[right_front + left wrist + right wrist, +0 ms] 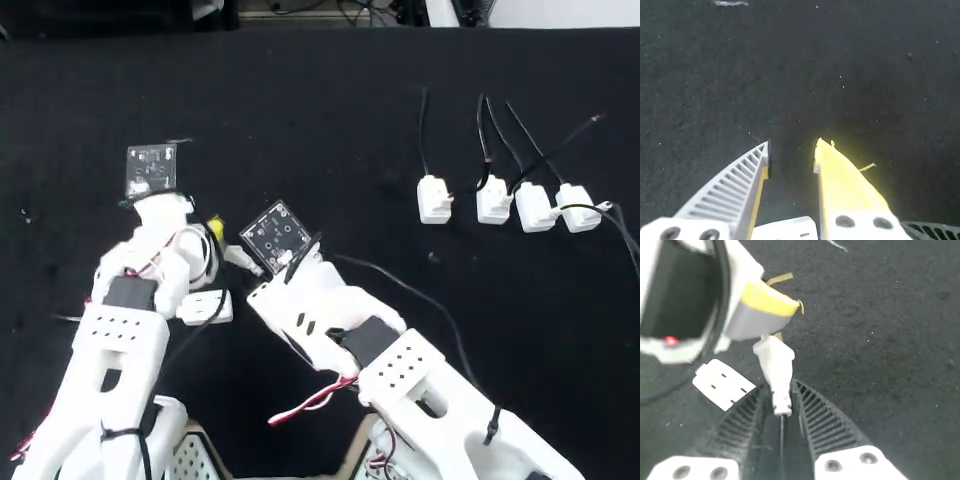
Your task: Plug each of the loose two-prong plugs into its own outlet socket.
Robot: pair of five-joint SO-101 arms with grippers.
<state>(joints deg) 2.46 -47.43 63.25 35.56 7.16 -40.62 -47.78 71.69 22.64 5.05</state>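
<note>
A white plug was seen clamped between the fingers of the right gripper, prongs pointing away from the wrist and its thin cord running back along the gap between the fingers. The plug's front end was held close against a yellow-padded finger of the left gripper, though whether the two touched could not be told. The left gripper was spread apart and held nothing, its grey ribbed finger and its yellow finger standing apart above the bare black table. A flat white outlet socket with small slots was lying on the table just beside the held plug, at the side of the left arm; from the high view it was partly covered by that arm. In the high view the plug was seen between the two arms' front ends, near the middle of the table. Well apart, toward the far right of the table, four white corded blocks were laid in a row, their black cords trailing away from the arms.
</note>
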